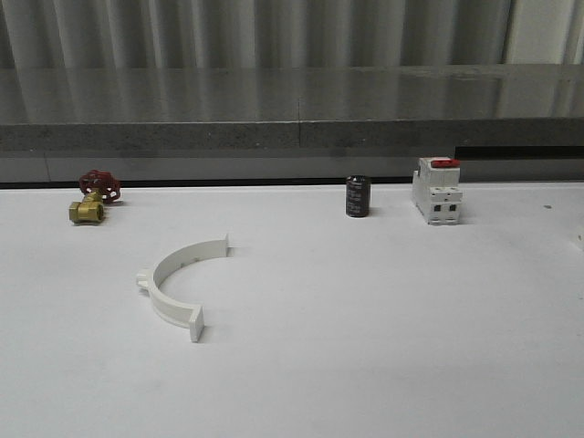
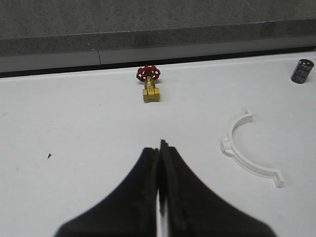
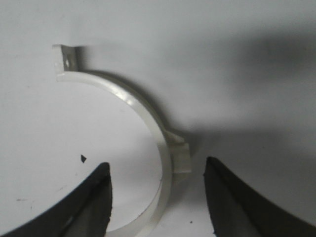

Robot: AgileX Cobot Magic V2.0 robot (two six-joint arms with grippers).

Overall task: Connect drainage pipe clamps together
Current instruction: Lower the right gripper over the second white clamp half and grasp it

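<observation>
1. On the front view I see one clamp half (image 1: 175,283) on the white table (image 1: 383,319), with a brass valve (image 1: 89,203), black capacitor (image 1: 358,196) and breaker (image 1: 436,190) behind it.
2. Right wrist cam shows a second clamp half (image 3: 148,123) lying between the spread fingers (image 3: 232,197) of my right gripper (image 3: 158,197).
3. My left gripper (image 2: 160,148) is pressed closed, well apart from its clamp half.
4. Grey ledge (image 1: 292,109) runs behind the table.

Most of the table (image 1: 383,347) is bare: the whole lower and right part of the front view is open. One clamp (image 1: 173,283) lies left of centre. Along the far edge stand a valve (image 1: 94,195) at upper left, a capacitor (image 1: 358,196) and a breaker (image 1: 436,190) at upper right, well apart.
</observation>
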